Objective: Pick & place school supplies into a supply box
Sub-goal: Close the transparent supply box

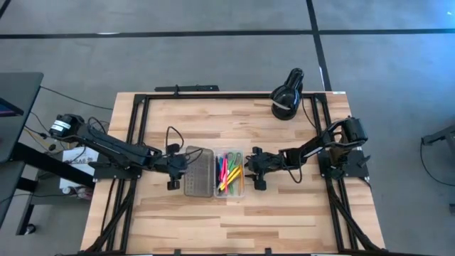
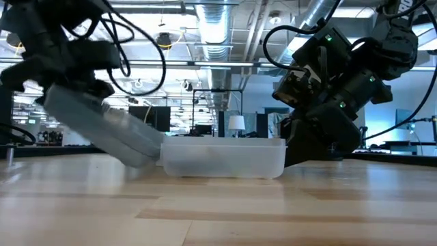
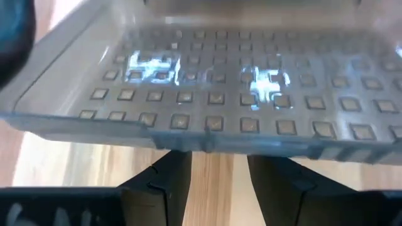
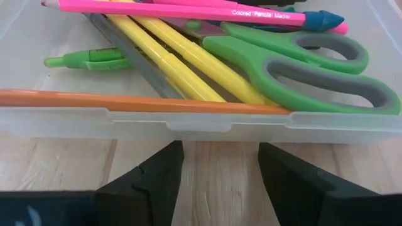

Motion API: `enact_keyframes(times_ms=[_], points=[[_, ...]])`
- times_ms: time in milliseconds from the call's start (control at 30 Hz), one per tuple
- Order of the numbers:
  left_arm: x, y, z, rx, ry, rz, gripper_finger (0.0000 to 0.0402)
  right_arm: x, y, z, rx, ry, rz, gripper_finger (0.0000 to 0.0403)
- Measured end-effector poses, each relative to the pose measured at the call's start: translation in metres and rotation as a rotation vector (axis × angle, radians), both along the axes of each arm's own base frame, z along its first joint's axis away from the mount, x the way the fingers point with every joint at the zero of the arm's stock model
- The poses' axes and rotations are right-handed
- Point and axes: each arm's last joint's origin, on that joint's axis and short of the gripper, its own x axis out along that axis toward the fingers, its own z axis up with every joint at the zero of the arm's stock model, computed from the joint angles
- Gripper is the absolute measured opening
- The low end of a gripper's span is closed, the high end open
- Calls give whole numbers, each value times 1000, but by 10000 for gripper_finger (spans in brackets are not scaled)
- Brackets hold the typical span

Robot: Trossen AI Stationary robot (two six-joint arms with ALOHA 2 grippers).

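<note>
The supply box stands at the table's middle. Its clear tray (image 1: pixel 229 195) holds the school supplies (image 4: pixel 188 56): pink, yellow, orange and green pens and pencils, and green-handled scissors (image 4: pixel 301 63). The dotted grey lid (image 2: pixel 109 130) is hinged on the tray's left side and slants up toward the left. My left gripper (image 3: pixel 220 176) is open at the lid's raised free edge. My right gripper (image 4: pixel 220 163) stands open at the tray's right long wall (image 4: pixel 198 122). My left gripper has its open fingers (image 3: pixel 166 179) under the lid's free long edge (image 3: pixel 207 143), near its middle, coming from the table's left and slanting down. The rim hides the fingertips. The lid is tilted, free edge raised, hinge side down at the tray. My right gripper has its fingertips right at the tray's right wall; whether they touch it I cannot tell.
A black round lamp-like object (image 1: pixel 287 96) sits at the table's far right. Black frame rails (image 1: pixel 135 142) run along the table's left and right sides. A black cable (image 1: pixel 170 134) loops over my left arm. Bare wood lies toward the near edge.
</note>
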Motion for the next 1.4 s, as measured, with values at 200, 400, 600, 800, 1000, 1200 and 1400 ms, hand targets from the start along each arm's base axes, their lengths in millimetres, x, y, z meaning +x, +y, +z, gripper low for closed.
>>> enact_keyframes(times_ms=[200,400,600,800,1000,1200,1400], points=[[1,0,16,-2,-125,-17,151,0,0,0,1,-2,0,201],[5,-1,25,20,-217,-66,151,0,0,0,1,-3,0,200],[11,-2,31,37,-297,-102,151,0,0,0,-3,-6,4,200],[15,-3,37,63,-375,-143,151,1,0,0,-8,-15,10,200],[20,-5,44,94,-459,-179,151,1,0,1,-8,-19,10,200],[25,-6,50,121,-531,-202,151,2,0,2,-8,-39,12,200],[40,-4,38,136,-506,-210,151,3,0,3,-10,-52,15,200]])
